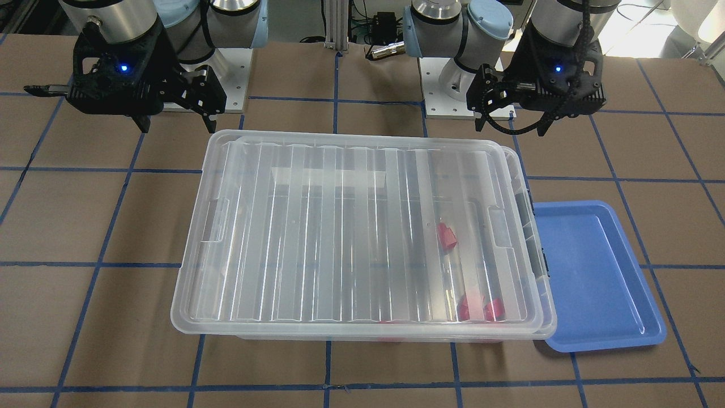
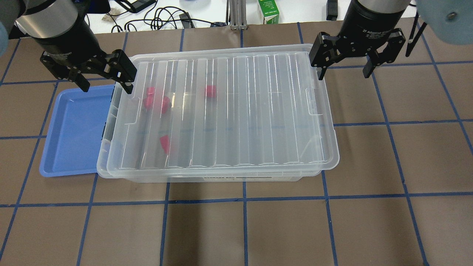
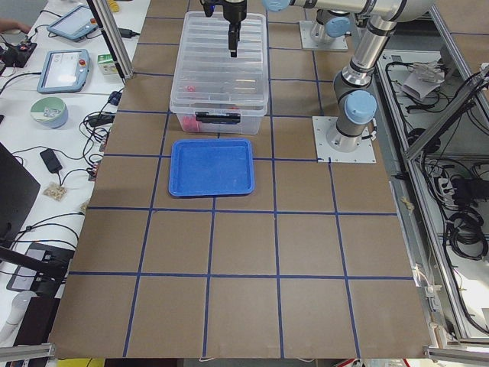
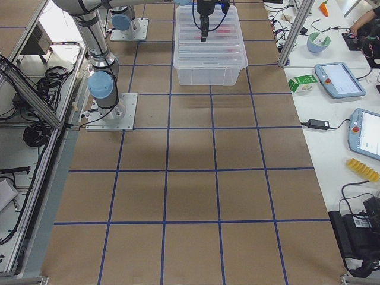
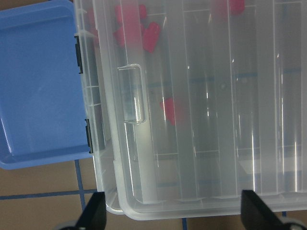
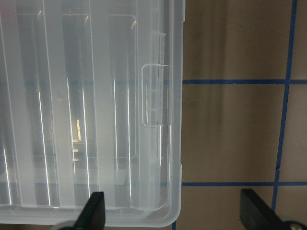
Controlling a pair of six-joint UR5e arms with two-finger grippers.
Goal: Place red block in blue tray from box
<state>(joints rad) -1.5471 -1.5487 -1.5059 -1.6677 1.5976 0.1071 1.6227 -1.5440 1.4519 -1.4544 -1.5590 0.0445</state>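
Observation:
The box [image 2: 332, 147] is a clear bin in mid table with its ribbed lid [image 1: 340, 238] on, sitting slightly askew. Several red blocks show through the lid near the box's left end: one [image 2: 164, 143] alone, one [image 2: 210, 91] further back, others [image 2: 157, 102] close together. The blue tray [image 2: 74, 129] lies empty against that end, partly under the box's rim. My left gripper [image 2: 106, 88] hovers open and empty over the box's left end by the tray. My right gripper [image 2: 343, 75] hovers open and empty over the box's right end.
The brown table top carries a blue tape grid. The arm bases [image 1: 226, 79] [image 1: 453, 85] stand on the box's near side. Cables and a green carton [image 2: 269, 13] lie past the far edge. Black latches [image 5: 79, 55] sit on the box's end by the tray.

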